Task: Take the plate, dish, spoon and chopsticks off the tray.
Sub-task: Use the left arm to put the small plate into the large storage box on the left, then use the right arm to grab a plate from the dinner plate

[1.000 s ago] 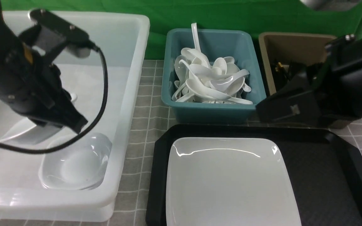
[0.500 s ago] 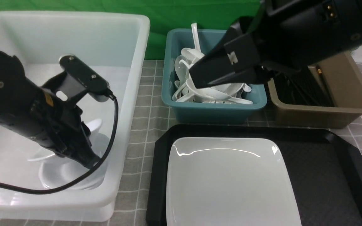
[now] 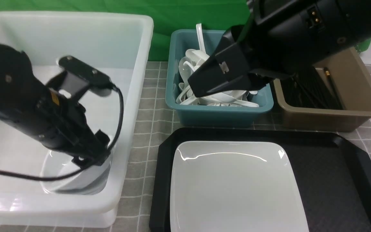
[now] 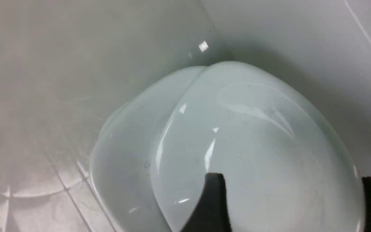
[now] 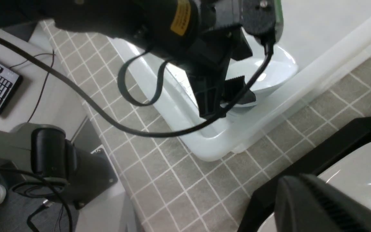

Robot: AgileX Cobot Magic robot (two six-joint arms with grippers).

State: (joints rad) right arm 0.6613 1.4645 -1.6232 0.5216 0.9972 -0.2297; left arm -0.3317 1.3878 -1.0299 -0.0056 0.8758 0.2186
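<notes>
Foreground is unchanged from the earlier frames: the plate (image 3: 233, 183) lies flat on the left part of the tray (image 3: 333, 180). It is the only thing on the tray, so it looks like the last piece to clear.

Just beyond it to the left, inside the white tub (image 3: 134, 96), comes the real change. The left fingers (image 3: 89, 159) now stand spread apart and hold nothing. The left wrist view shows one of the left fingers (image 4: 214, 199) over the dish (image 4: 253, 145), the other at the frame edge. The dish sits nested on a second dish in the tub's corner, so that item reads as delivered. Half a second ago the same fingers were pinched on the dish as it tilted down towards the one below. A second ago the arm was higher and carried it above the tub floor.

Farther back, the right fingers (image 3: 201, 87) are pressed together, with nothing visible between them. They hang over the teal bin (image 3: 217, 116) with its heap of spoons (image 3: 192, 58). A second ago that arm was above the brown bin (image 3: 330, 119), where the chopsticks (image 3: 308, 93) lie. It has since swung left, probably on its way to the plate. Which spoon came off the tray I cannot tell.
</notes>
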